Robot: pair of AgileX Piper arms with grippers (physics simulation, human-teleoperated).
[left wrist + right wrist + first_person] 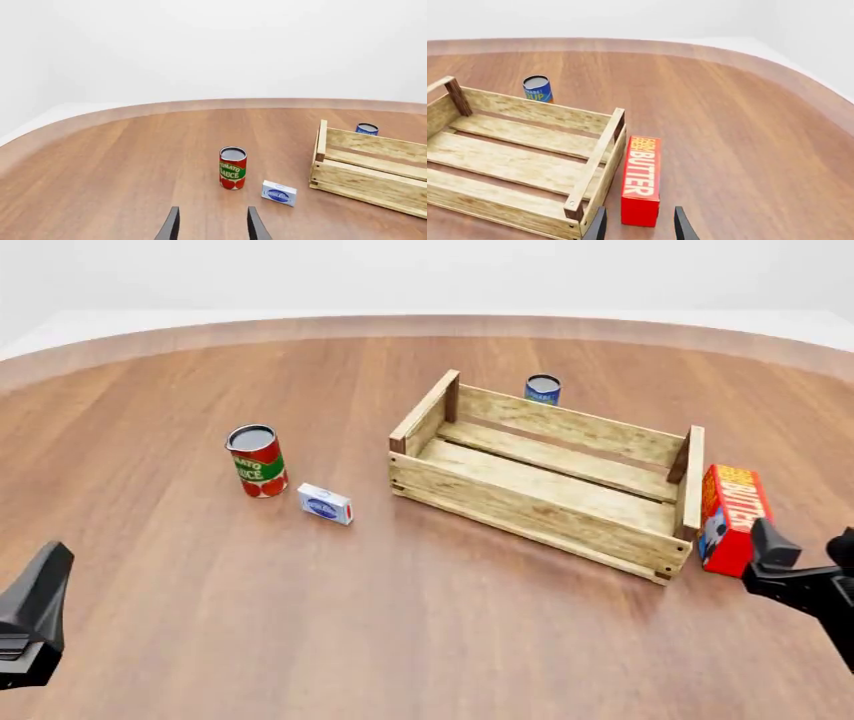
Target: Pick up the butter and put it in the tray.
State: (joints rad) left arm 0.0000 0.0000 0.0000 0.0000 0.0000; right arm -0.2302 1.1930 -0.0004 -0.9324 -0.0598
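R gripper [636, 227]: jaws spread, nothing between them. Fingertips sit just short of the near end of the butter [642, 180], one either side of it, w/ a gap to the carton on both sides, so not touching yet. L gripper [212, 225]: jaws also apart and empty, hanging over bare wood, well away from anything.

Butter lies on the surface just beside the tray [597, 167], along its right end wall. From the wrist cam I can't tell if carton and slat touch or just sit v. close. Tray interior shows bare slats only.

Further out: tomato sauce can [256, 461] and small white-blue box [324, 504] stand left of the tray, near each other but apart; a blue soup can [542, 389] sits behind the tray's far wall. None of these matter for the job.

Step in hand, as I read it: approach/pre-grasp w/ R arm; the pick is not yet done. Next move prob. calls for easing the R gripper fwd and down so the jaws straddle the carton's narrow width, then closing. Tight spot is the tray-side finger: it needs to slip between carton and end wall w/o nudging either.
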